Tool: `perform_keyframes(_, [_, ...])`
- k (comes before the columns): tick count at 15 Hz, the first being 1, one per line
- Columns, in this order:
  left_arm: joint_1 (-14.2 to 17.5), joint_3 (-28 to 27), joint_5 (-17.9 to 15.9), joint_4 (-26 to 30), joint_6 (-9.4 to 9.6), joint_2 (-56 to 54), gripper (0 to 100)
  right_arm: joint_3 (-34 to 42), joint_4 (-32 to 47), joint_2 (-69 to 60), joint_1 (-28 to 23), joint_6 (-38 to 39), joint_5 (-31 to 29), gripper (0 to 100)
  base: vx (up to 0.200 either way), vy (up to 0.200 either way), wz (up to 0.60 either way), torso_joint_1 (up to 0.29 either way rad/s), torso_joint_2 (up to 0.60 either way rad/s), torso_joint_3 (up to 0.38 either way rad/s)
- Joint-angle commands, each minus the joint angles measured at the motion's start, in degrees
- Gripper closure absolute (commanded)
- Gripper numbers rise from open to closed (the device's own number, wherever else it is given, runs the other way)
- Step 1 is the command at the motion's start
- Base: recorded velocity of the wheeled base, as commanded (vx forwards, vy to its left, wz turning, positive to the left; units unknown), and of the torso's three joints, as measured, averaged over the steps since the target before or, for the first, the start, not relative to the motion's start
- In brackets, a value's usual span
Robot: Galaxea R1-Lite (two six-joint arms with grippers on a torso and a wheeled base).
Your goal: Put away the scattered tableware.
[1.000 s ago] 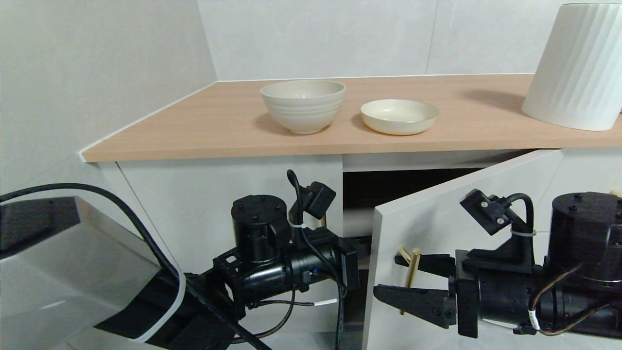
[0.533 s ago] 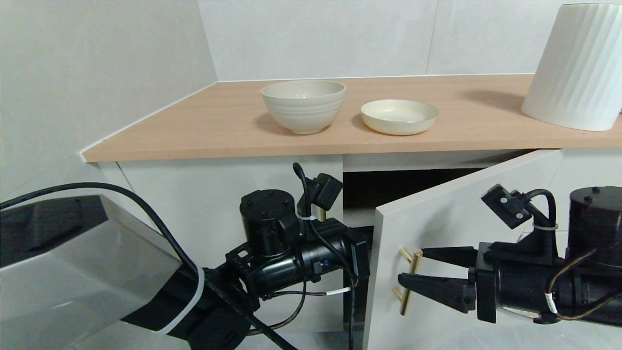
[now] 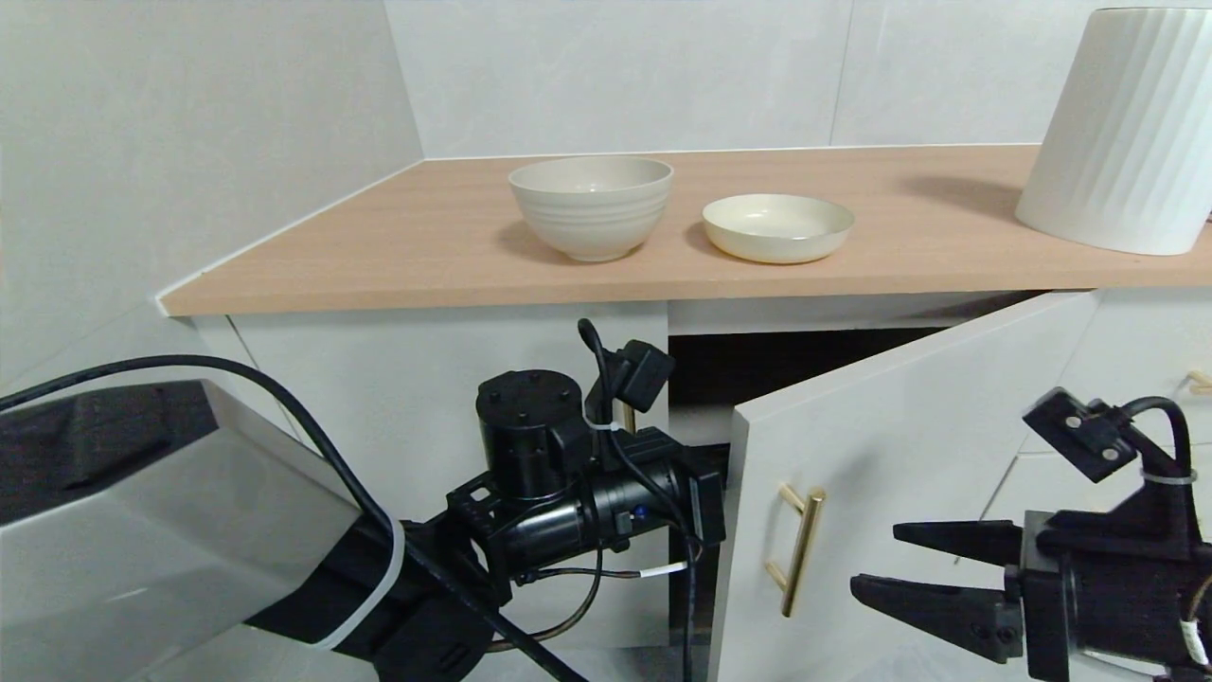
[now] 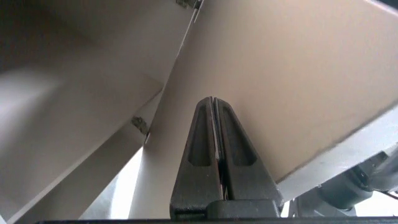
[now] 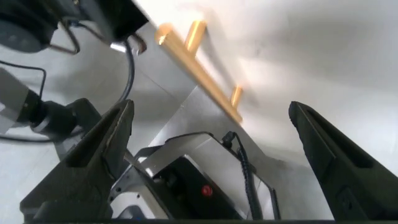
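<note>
A cream ribbed bowl (image 3: 591,204) and a shallow cream dish (image 3: 777,227) stand side by side on the wooden counter (image 3: 379,256). Below them a white cabinet door (image 3: 900,426) with a brass handle (image 3: 800,549) hangs partly open. My right gripper (image 3: 873,559) is open, level with the handle and a short way to its right, touching nothing. In the right wrist view the handle (image 5: 199,71) lies ahead of the spread fingers of the right gripper (image 5: 209,107). My left gripper (image 4: 212,102) is shut and empty, its tip against the door's inner face by the dark cabinet opening (image 3: 757,365).
A tall white ribbed container (image 3: 1127,133) stands at the counter's right end. Tiled walls close off the left and the back. A drawer with a brass handle (image 3: 1201,381) sits at the far right. The closed left cabinet front (image 3: 426,379) is beside the opening.
My right gripper moved off the brass handle and drew back to the right, away from the door. My left arm shifted slightly up and right toward the door's edge.
</note>
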Motion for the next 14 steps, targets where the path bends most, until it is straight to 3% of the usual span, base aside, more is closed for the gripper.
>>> perform_keyframes(1, [0.00, -0.39, 0.03, 0.42, 0.21, -0.01, 100, 1.34, 1.20, -5.13, 0.17, 0.01, 0.04, 0, 0.000, 0.000, 0.00, 0.000, 0.00, 0.000])
perform_keyframes(2, [0.00, -0.48, 0.03, 1.13, 0.48, 0.07, 100, 1.51, 2.08, -5.75, 0.08, 0.01, 0.04, 0, 0.000, 0.000, 0.00, 0.000, 0.00, 0.000])
perform_keyframes(5, [-0.53, -0.39, 2.14, 2.88, 5.93, 1.04, 100, 1.42, 2.69, -6.19, 0.17, 0.01, 0.04, 0, 0.000, 0.000, 0.00, 0.000, 0.00, 0.000])
perform_keyframes(6, [-0.53, -0.31, 2.31, 2.97, 6.72, 1.13, 100, 1.51, 2.69, -6.19, 0.17, 0.01, 0.04, 0, 0.000, 0.000, 0.00, 0.000, 0.00, 0.000])
perform_keyframes(14, [-0.79, -0.66, 2.93, 2.88, 6.81, 1.30, 100, 1.60, 2.69, -6.19, 0.17, -0.08, 0.12, 0, -0.150, 0.000, 0.00, 0.001, 0.00, 0.004])
